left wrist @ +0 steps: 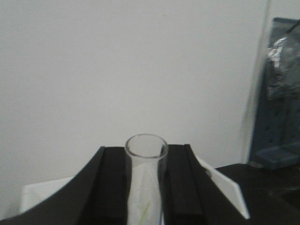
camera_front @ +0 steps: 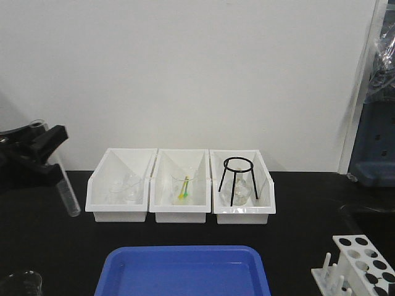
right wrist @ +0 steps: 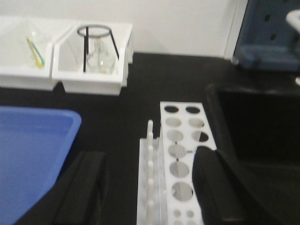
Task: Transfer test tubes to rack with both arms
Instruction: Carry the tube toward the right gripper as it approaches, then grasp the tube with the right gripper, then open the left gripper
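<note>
The left gripper [left wrist: 146,187] is clamping 1 test tube [left wrist: 146,154] between its 2 black fingers [left wrist: 112,187], with the tube's open rim poking up past them. Seen from the front, the tube is leaning tilted over the far-left side of the black table [camera_front: 296,197], left of the 3 white bins [camera_front: 117,206]. The right gripper [right wrist: 150,183] is hovering wide open and empty, its jaws flanking the white rack [right wrist: 180,140] at the near right, just right of the blue tray [right wrist: 28,154]. A clear vessel, probably a beaker [camera_front: 21,283], is sitting at the near-left corner.
</note>
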Controlling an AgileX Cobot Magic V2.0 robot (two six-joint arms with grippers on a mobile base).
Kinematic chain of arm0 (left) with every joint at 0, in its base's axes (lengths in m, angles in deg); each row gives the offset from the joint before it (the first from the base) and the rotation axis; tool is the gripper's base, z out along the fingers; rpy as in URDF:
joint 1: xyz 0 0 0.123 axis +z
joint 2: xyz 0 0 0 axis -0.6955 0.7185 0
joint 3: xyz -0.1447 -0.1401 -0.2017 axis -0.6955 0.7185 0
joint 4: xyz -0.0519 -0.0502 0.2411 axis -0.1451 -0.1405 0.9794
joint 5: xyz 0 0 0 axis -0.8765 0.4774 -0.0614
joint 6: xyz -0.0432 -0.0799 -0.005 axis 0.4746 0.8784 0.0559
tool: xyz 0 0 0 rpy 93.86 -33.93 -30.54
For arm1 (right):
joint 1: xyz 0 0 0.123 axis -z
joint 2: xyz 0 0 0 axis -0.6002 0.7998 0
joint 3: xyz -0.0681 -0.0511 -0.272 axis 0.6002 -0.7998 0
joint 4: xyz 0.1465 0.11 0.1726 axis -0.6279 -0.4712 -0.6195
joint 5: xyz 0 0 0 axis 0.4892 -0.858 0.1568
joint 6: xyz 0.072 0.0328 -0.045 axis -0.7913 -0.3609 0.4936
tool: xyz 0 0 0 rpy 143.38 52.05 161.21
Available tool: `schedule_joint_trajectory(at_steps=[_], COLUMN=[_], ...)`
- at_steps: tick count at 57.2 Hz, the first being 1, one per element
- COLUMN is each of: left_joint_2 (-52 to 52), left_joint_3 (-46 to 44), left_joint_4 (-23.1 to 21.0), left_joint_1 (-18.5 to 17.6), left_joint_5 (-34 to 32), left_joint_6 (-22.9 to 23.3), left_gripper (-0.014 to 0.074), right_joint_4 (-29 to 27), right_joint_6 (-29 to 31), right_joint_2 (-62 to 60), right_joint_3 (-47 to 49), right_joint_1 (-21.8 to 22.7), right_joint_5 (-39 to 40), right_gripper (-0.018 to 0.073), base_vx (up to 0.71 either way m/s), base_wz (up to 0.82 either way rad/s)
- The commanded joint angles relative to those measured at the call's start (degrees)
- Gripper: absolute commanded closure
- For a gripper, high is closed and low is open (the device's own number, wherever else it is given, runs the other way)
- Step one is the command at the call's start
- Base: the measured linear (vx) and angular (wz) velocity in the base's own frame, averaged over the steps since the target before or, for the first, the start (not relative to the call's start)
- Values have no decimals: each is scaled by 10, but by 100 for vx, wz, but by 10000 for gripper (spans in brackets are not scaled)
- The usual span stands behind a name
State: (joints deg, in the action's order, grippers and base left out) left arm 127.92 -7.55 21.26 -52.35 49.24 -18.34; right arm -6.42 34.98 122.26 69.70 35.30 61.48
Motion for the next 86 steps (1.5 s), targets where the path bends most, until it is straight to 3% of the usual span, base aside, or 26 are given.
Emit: schedule_joint_trajectory(at_steps=[1, 10, 16, 21, 39, 57, 86], left_joint_2=[18, 98, 149, 184, 259, 275, 275], left_joint_3=[-42, -68, -74, -74, -74, -78, -78], left_joint_4=[31, 33, 28, 28, 28, -2, 3], left_joint_1=[-24, -65, -89, -105, -128, -128, -128], left_joint_5=[-67, -133, -184, -219, -246, -282, -332], left_joint_6=[86, 134, 138, 175, 189, 189, 194], left_gripper=[563, 563, 563, 563, 563, 563, 563], right_joint_4=[8, -14, -23, -23, -27, -24, -16], right_joint_6=[28, 103, 109, 109, 104, 104, 100], right_joint_2=[39, 128, 191, 247, 363, 455, 523], right_joint_3=[55, 137, 189, 241, 391, 466, 545], right_joint_1=[-10, -108, -174, -219, -314, -338, -337], right_joint_5=[2, 1, -3, -21, -69, -80, -64], right_gripper=[90, 90, 90, 90, 88, 88, 88], base_vx=[0, 0, 0, 0, 0, 0, 0], base_wz=[0, 0, 0, 0, 0, 0, 0])
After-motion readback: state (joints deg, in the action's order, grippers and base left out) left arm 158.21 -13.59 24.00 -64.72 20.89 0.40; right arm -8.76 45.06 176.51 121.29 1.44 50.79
